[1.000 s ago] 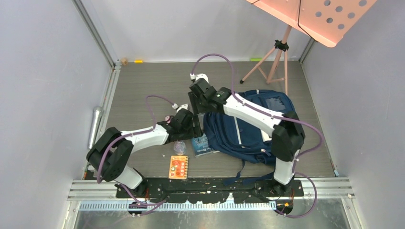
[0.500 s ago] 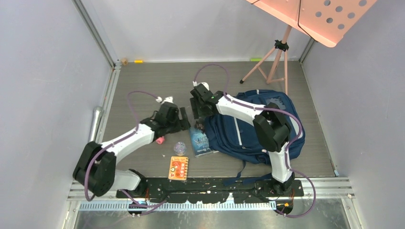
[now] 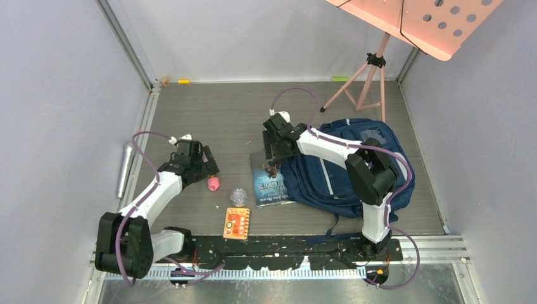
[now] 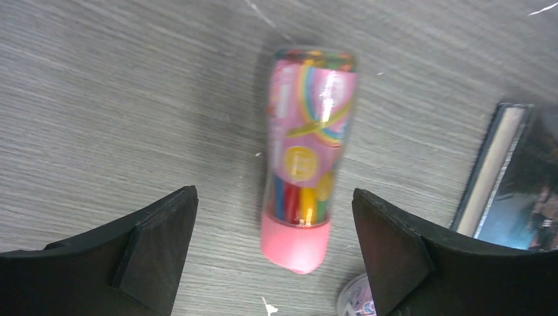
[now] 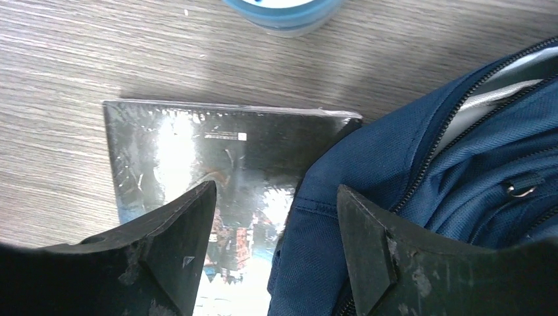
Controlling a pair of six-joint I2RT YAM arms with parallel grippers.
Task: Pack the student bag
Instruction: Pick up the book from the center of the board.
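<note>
Pulling back toward 9 o'clock, the left claw [image 4: 273, 197] now hangs wide and empty over the pink rainbow-printed plastic marker tube [image 4: 306, 158], which lies flat on the grey wood-grain counter [image 3: 209, 114]. The right claw [image 5: 276, 191], also spread and holding nothing, has drifted toward 3 o'clock. It hovers where the glossy dark-covered book [image 5: 197, 145] meets the large navy fabric student bag [image 3: 354, 171]. That bag lies at the counter's 3 o'clock, zip parted. The book rests outside at its 9 o'clock edge, more exposed than before. It seems nothing has gone in, so both items still need packing.
</note>
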